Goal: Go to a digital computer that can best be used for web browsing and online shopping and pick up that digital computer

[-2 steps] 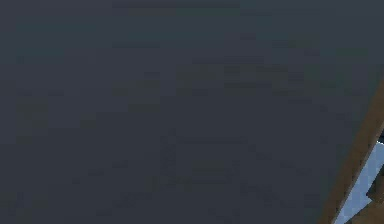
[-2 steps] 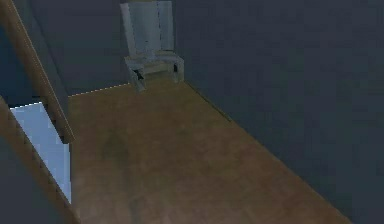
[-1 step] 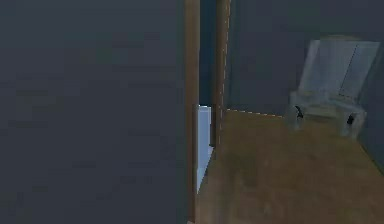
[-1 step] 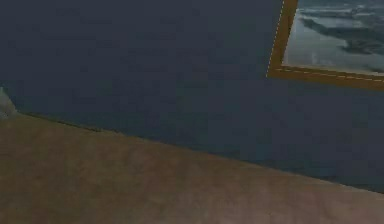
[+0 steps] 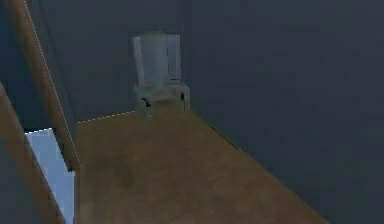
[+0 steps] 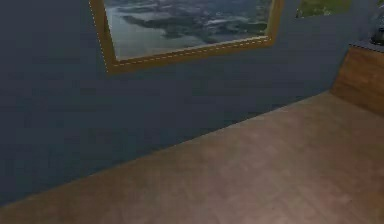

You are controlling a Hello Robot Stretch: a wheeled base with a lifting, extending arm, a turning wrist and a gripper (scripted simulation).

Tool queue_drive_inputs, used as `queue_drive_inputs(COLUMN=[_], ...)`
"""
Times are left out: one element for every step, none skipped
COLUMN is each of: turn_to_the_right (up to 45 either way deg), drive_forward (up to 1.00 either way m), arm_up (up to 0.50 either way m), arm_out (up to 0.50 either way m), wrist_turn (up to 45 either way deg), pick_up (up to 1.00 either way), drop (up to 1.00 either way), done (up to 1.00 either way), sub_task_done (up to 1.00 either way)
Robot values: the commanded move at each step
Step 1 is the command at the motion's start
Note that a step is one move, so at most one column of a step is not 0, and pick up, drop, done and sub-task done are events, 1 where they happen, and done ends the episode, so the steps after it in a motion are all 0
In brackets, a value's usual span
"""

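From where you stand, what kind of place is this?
Probably a room in a house: wooden floor, a framed picture on the dark wall, a pale chair with a tall back.

A dark blue wall (image 6: 60,110) runs across the upper part and meets a brown wooden floor (image 6: 250,170) along a line that rises toward the right. High on the wall hangs a large picture (image 6: 190,25) in a wooden frame, showing what looks like a landscape. A smaller greenish picture (image 6: 322,7) sits at the top edge. At the right edge stands a wooden cabinet (image 6: 362,78) with something dark (image 6: 372,42) on its top.
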Motion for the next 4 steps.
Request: queue_drive_inputs(turn_to_the_right=[45.0, 15.0, 0.0, 27.0], drive_forward=[0.00, 0.00, 0.20, 0.00], arm_up=[0.00, 0.00, 0.00, 0.00], arm_out=[0.00, 0.00, 0.00, 0.00], wrist_turn=[0.0, 0.0, 0.0, 0.0], pick_up=[0.00, 0.00, 0.00, 0.00], drop=[0.00, 0.00, 0.00, 0.00], done=[0.00, 0.00, 0.00, 0.00], sub_task_done=[0.00, 0.00, 0.00, 0.00])
